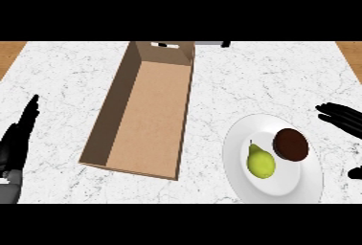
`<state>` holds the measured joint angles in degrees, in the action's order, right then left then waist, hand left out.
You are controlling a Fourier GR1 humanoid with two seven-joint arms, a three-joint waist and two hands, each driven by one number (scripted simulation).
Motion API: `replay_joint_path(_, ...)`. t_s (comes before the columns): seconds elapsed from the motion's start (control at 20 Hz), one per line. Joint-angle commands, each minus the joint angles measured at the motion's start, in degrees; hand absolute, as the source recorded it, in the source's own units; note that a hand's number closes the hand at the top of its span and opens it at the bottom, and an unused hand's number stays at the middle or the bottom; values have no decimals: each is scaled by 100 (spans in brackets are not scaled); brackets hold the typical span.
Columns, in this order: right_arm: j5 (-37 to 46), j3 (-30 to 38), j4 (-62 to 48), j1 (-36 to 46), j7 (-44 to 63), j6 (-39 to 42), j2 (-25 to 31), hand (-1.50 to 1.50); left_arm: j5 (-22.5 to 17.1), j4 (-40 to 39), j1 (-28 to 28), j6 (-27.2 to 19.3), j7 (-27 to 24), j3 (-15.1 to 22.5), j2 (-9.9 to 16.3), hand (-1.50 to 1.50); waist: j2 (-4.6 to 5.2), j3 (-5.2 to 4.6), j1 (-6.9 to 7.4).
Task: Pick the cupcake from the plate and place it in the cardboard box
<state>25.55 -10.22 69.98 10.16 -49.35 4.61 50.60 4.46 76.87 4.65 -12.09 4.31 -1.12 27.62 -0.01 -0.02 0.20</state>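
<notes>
On white plate (244, 179), cupcake (290, 144) beside pear (261, 161), right hand (342, 117) open nearby.

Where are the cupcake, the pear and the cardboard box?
cupcake (290, 144), head view, on its dark top.
pear (261, 162), head view, on its yellow-green body.
cardboard box (151, 115), head view, on its bare floor.

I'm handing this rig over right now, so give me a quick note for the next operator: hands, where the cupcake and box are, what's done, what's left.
Left hand: open, resting at the left edge, holding nothing.
Right hand: open, beside the plate's right side, not touching the cupcake.
Cupcake: on the white plate, next to a pear.
Cardboard box: open, left of the plate, nothing inside.
Done: nothing yet.
Left: grasp the cupcake, likely with the right hand, carry it left and set it in the box.
</notes>
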Motion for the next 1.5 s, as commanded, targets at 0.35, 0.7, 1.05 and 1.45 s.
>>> replay_joint_path(0.35,1390,-118,143,193,921,-1,-872,-150,299,-367,180,101,-192,-343,-265,0,5,1,-13)
replay_joint_path(0.7,1684,310,63,285,649,361,-1168,-150,445,50,22,391,-27,-538,-306,0,2,3,2)
replay_joint_path(1.05,1337,571,1567,-412,493,1193,-769,-150,735,-749,303,165,-544,-568,-583,0,-1,-2,-65)
replay_joint_path(1.45,2207,467,1876,-1030,590,709,-1478,-150,825,-350,236,323,-229,-673,-735,0,-1,1,-44)
